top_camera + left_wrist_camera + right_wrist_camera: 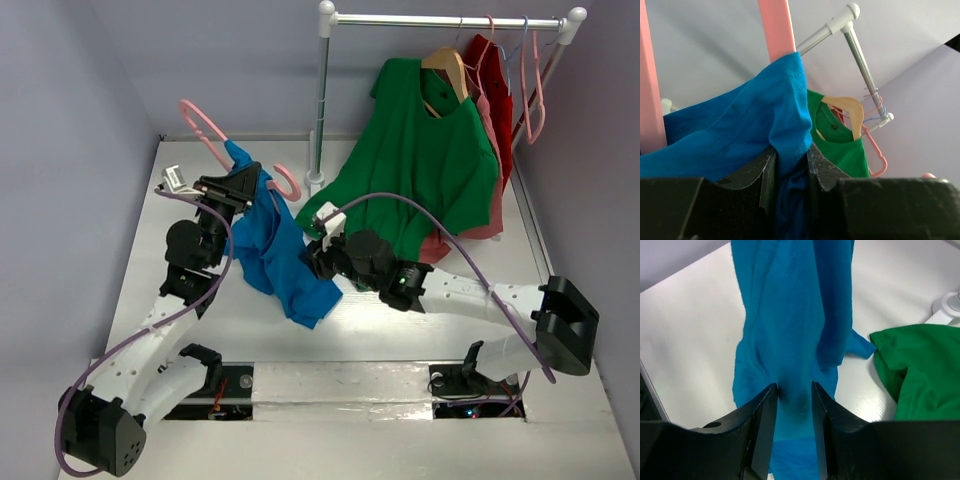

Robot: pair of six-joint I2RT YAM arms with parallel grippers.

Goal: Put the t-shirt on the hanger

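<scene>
Bright blue fabric t-shirt (280, 260) hangs bunched at thin pink plastic hanger (205, 128). Left gripper (790, 155) pinches cloth; right gripper's fingers are still apart. Draw your right downward, evenly.

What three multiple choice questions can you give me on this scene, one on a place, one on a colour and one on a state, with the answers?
1. Where does the green t-shirt hang?
A. on the rail, on a wooden hanger
B. from the left gripper
C. flat under the right arm

2. What colour is the hanger that carries the blue t-shirt?
A. tan
B. white
C. pink

3. What is the right gripper doing?
A. hanging open over bare table
B. fingers apart in front of blue fabric
C. holding green fabric

Answers:
1 A, its collar sits on the wooden hanger up on the rail.
2 C, pink bars rise out of the blue fabric.
3 B, the right wrist view shows blue fabric beyond its parted fingers.
</scene>
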